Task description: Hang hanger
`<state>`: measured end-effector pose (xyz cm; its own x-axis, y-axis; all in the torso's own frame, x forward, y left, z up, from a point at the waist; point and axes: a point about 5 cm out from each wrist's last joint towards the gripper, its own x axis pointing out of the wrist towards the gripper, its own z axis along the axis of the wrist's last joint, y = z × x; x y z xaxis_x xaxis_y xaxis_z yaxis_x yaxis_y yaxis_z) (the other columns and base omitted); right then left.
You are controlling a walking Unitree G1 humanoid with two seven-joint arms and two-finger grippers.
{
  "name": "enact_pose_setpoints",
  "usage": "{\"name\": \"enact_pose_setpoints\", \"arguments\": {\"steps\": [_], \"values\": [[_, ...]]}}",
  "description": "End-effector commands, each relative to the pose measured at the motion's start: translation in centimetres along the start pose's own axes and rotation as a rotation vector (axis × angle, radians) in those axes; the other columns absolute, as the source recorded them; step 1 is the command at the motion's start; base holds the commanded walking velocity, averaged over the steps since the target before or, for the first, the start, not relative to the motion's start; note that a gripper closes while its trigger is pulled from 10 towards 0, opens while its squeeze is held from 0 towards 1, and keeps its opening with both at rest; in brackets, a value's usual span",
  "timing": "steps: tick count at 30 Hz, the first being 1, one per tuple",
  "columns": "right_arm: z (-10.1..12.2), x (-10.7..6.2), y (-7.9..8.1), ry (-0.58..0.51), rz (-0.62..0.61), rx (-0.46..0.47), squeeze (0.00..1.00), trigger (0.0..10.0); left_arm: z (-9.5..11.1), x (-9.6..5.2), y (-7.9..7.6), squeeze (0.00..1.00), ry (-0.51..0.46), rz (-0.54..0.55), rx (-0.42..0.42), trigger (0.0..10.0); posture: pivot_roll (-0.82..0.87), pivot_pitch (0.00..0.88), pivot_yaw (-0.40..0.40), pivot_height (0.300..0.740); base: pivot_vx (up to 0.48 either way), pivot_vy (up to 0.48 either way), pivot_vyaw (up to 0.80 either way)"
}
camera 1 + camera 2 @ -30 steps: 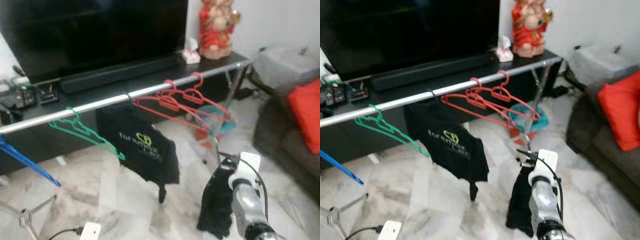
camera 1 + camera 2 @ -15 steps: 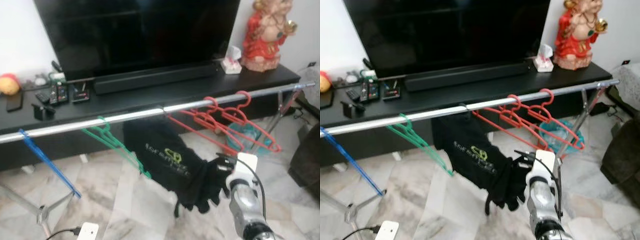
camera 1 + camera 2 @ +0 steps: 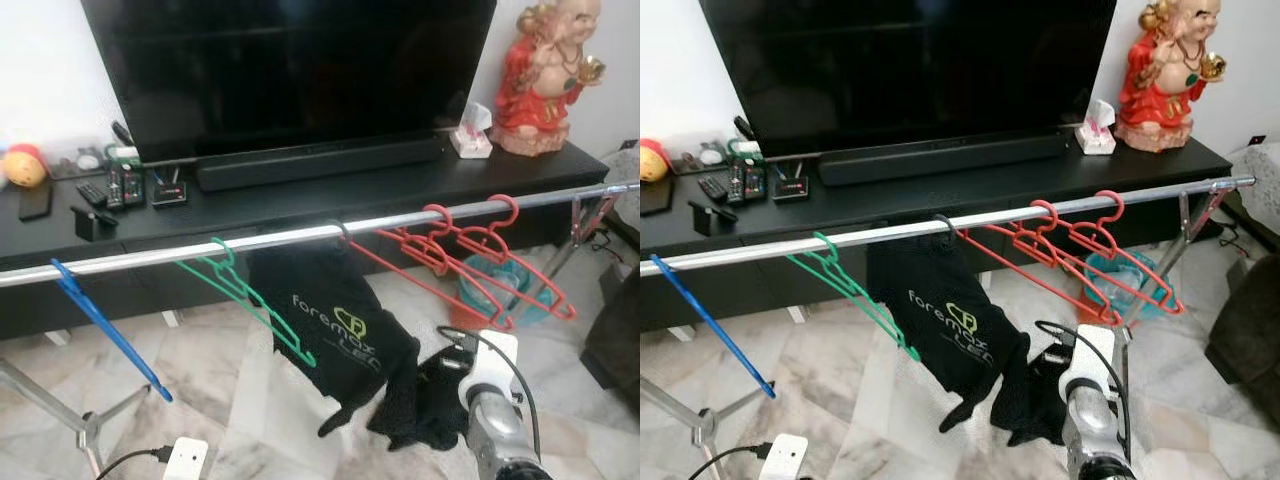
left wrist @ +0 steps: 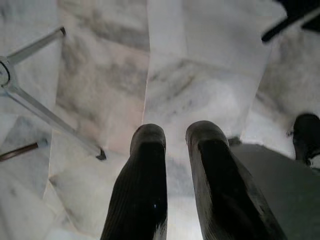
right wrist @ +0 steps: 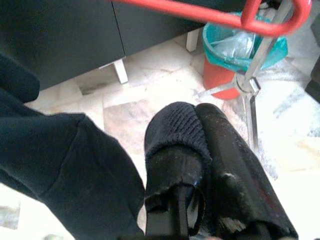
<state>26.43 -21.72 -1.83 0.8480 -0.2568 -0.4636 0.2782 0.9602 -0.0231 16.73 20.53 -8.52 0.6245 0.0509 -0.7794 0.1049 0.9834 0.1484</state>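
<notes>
A silver rail (image 3: 180, 252) runs across in front of the TV console. On it hang a blue hanger (image 3: 110, 330), a green hanger (image 3: 250, 300), a black printed shirt (image 3: 335, 310) and several red hangers (image 3: 470, 265). The shirt's lower end hangs free of my right gripper (image 5: 195, 120), which is low and to the right of the shirt, shut on a black knitted cuff (image 5: 172, 127). Black cloth (image 3: 1025, 395) bunches over its fingers in the eye views. My left gripper (image 4: 175, 135) hangs over the marble floor, its fingers (image 4: 148, 145) slightly apart with nothing between them.
Behind the rail stand a black console (image 3: 300, 200), a large TV (image 3: 290, 70), a soundbar (image 3: 320, 163) and a red statue (image 3: 545, 75). A teal bin (image 3: 500, 275) sits under the red hangers. The rail's stand legs (image 3: 60, 405) splay at lower left. A dark sofa edge (image 3: 1250, 330) is at right.
The camera has swung left and steadied. My right gripper, still shut on the black cloth, has moved in toward the hanging shirt and now sits lower than half a second ago.
</notes>
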Motion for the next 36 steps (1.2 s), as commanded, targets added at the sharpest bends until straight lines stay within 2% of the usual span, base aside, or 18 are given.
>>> {"name": "enact_pose_setpoints", "arguments": {"steps": [1, 6, 14, 24, 31, 36], "values": [[0.1, 0.1, -0.1, 0.004, 0.002, 0.005, 0.0, 10.0, -0.3, -0.1, -0.1, 0.0, 0.001, -0.011, -0.007, 10.0, 0.03, 0.0, -0.005, 0.74, 0.0, 0.0, 0.0], [-0.7, -0.2, 0.4, 0.038, 0.02, 0.001, 0.0, 10.0, -0.6, -0.1, 0.0, 0.0, 0.036, 0.003, 0.011, 10.0, 0.02, 0.0, -0.006, 0.74, 0.0, 0.0, 0.0], [-1.5, -0.4, -0.6, 0.071, 0.004, 0.004, 0.0, 10.0, -0.9, -0.1, 0.0, 0.0, 0.065, 0.004, 0.024, 10.0, 0.01, 0.0, -0.007, 0.74, 0.0, -0.232, 0.0], [-1.9, -0.6, 0.4, 0.084, 0.063, -0.043, 0.0, 10.0, -0.9, -0.1, 0.0, 0.0, 0.065, 0.022, 0.028, 10.0, 0.02, 0.0, -0.011, 0.74, 0.0, -0.316, 0.0], [-2.0, -0.6, 0.2, 0.086, 0.061, -0.049, 0.0, 10.0, -0.9, -0.1, 0.0, 0.0, 0.063, 0.021, 0.029, 10.0, 0.01, 0.0, -0.012, 0.74, 0.0, -0.308, 0.77], [-2.2, -0.7, 0.1, 0.095, 0.057, -0.04, 0.0, 10.0, -1.0, -0.2, 0.0, 0.0, 0.06, 0.023, 0.027, 10.0, 0.01, 0.0, -0.012, 0.74, 0.0, -0.307, 0.2]]}}
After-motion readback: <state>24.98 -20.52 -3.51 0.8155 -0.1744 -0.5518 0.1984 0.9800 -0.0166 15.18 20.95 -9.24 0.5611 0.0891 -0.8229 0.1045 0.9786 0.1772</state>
